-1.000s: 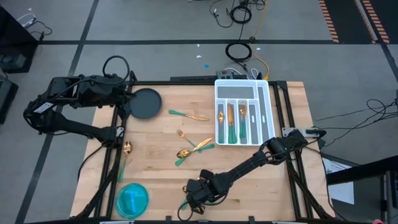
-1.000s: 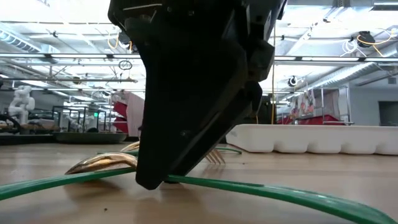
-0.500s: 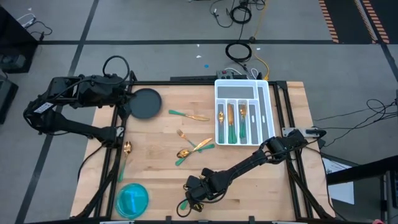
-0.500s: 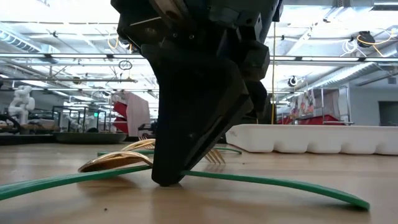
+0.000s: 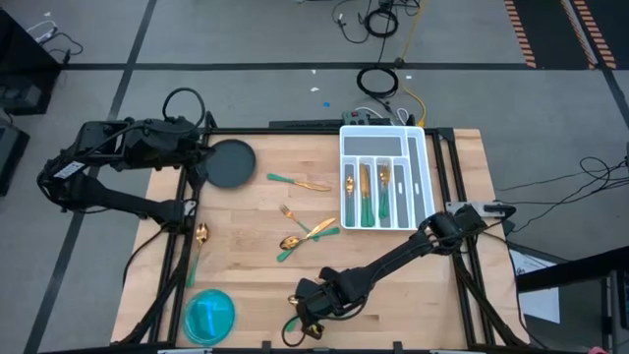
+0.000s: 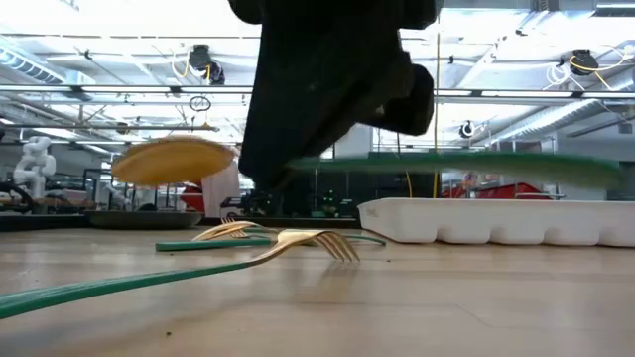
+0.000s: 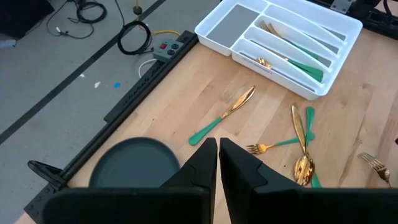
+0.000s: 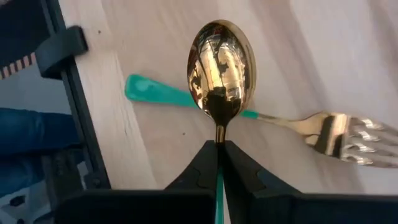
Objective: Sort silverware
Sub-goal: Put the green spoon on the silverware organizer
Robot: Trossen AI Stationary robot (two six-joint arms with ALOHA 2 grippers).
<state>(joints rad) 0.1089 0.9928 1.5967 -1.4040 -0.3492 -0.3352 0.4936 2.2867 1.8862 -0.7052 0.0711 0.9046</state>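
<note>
A gold-bowled spoon with a slim green handle (image 8: 221, 68) is clamped at its neck between the fingers of the right pincer (image 8: 217, 163), near the front edge of the pale wooden surface (image 5: 393, 300). In the low view the spoon (image 6: 174, 161) is seen held level and clear of the wood, a hold that appears chosen so that the bowl sticks out ahead and the handle trails behind for carrying. Directly beneath it, a gold fork with a green handle (image 8: 339, 138) is left lying flat on the boards.

The left pincer (image 7: 218, 163) is held with its fingers together and nothing between them, parked above the dark round plate (image 5: 231, 163) at the far left corner, apparently waiting.

The white compartmented plastic tray (image 5: 425, 177) is set at the far right of the surface. Gold-and-green pieces are lodged lengthwise in three of its long slots, handles toward the near end; the outermost long slot and the crosswise slot at the far end look empty.

More silverware is scattered loose on the wood: one piece (image 5: 300, 182) between plate and tray, a crossed cluster (image 5: 305, 236) at mid-surface, and a spoon (image 5: 200, 236) at the left edge. A translucent blue round dish (image 5: 209, 315) stands at the near left corner; its contents cannot be made out.
</note>
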